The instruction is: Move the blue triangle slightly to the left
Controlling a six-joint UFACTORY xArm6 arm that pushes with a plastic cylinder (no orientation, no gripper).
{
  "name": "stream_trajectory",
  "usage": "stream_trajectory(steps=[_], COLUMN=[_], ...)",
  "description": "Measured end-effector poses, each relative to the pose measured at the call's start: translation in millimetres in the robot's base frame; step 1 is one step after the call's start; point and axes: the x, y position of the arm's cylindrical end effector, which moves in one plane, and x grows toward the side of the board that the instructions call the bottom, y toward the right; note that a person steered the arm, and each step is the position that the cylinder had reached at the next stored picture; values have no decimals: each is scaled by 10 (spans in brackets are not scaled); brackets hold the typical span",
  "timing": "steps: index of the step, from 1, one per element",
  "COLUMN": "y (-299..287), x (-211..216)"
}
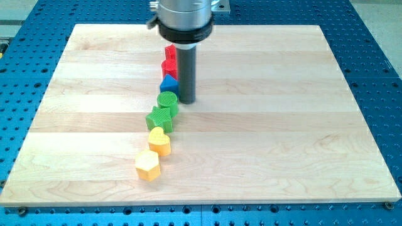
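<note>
The blue triangle (pixel 168 83) sits near the board's upper middle, in a line of blocks. My tip (pixel 186 100) is just to the triangle's right and slightly below it, touching or nearly touching it. Above the triangle stand two red blocks (pixel 168 61), partly hidden by the rod. Below it lie a green round block (pixel 168 100), a green star block (pixel 161 117), a yellow heart block (pixel 159 140) and a yellow hexagon block (pixel 147 164).
The wooden board (pixel 282 125) lies on a blue perforated table (pixel 377 37). The arm's grey end housing (pixel 184 19) hangs over the board's top edge.
</note>
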Motion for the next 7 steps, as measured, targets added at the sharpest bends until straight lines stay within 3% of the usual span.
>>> stream_trajectory(steps=[1, 4, 6, 7], y=[-15, 1192, 1032, 871], x=[-50, -63, 102, 551])
